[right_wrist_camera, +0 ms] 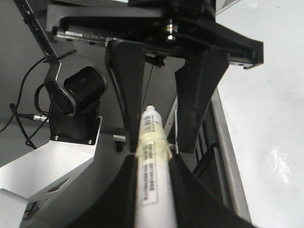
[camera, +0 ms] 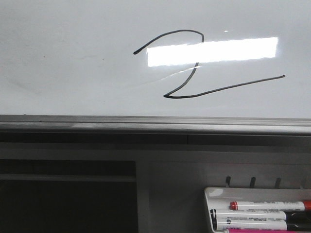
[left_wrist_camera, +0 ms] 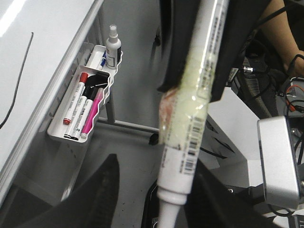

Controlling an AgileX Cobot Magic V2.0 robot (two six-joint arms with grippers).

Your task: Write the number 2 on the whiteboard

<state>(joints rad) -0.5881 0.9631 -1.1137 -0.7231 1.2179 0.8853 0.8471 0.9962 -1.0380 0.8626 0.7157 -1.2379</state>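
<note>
In the front view, the whiteboard fills the far part of the picture. The number 2 sits on its right half. It is a thin black line with a round top and a long tail that slants up to the right. It is wide and stretched. A bright patch of light lies over its middle, so the line is hard to see there. The 2 looks whole, so I think the writing is done. Near and to the right, a tray hangs under the board and keeps spare pens handy. No arm shows here.

In the left wrist view, the left gripper is open around a marker. Tape is wrapped around the marker, likely to stop it slipping. The gripper hangs away from the board. A bit of the black line shows on the board at the left. The tray holds red, black and pink pens, with a spray bottle behind.

In the right wrist view, the right gripper pinches a taped marker between its jaws. The board lies off to the right.
</note>
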